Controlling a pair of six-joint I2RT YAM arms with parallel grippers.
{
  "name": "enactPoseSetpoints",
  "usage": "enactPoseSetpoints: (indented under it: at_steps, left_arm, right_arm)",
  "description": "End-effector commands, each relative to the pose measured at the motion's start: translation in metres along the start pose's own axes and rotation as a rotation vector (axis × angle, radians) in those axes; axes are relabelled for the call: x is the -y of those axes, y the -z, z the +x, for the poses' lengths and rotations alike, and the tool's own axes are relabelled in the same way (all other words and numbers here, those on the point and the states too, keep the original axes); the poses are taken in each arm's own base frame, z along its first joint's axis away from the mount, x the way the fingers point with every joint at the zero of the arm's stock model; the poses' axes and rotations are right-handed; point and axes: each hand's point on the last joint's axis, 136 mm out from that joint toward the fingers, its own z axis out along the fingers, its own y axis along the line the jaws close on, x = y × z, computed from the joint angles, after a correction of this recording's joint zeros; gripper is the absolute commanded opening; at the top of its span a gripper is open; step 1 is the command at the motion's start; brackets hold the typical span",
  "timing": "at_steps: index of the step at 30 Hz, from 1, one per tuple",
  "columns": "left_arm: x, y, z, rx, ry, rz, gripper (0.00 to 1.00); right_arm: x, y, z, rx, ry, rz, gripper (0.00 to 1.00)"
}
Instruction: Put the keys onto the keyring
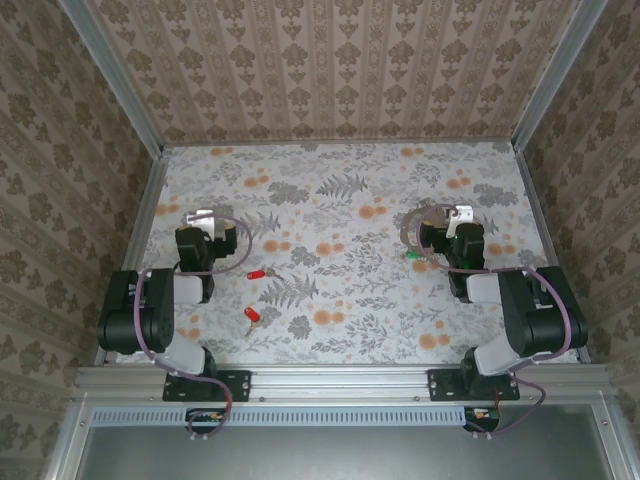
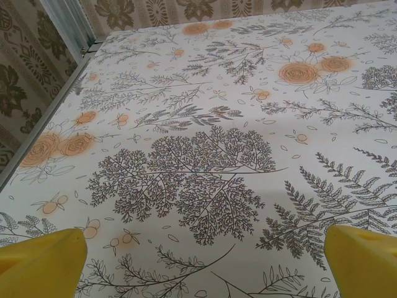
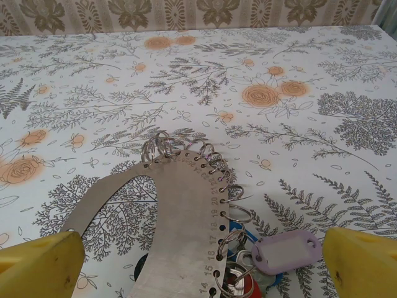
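Floral tabletop (image 1: 340,200): two red keys (image 1: 257,273)

The counter (image 3: 310,68) has a matt, smooth floral print. The keyring (image 3: 180,211) is a dull grey metal plate carrying shiny wire rings (image 3: 160,146); a smooth lilac plastic tag (image 3: 286,249) lies beside it.

Your floral-covered worktop (image 1: 350,195) carries a red key (image 1: 257,273) and a second red key (image 1: 251,315) left of centre; at right lie a grey ring-edged plate (image 3: 180,211) and purple tag (image 3: 286,249).
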Motion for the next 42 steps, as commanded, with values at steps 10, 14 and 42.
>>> enactPoseSetpoints:
  at_steps: [10,14,42]
  left_arm:
    - [0.002,-0.002,-0.011,0.026,0.010,0.011,1.00]
    - [0.002,-0.003,-0.011,0.024,0.009,0.012,1.00]
    - [-0.051,0.054,-0.070,0.001,0.318,-0.206,1.00]
  right_arm:
    - [-0.003,-0.004,-0.010,0.028,0.004,-0.023,1.00]
    - [-0.003,-0.004,-0.010,0.028,0.004,-0.022,1.00]
    - [-0.025,0.002,-0.037,-0.427,-0.258,-0.086,0.99]
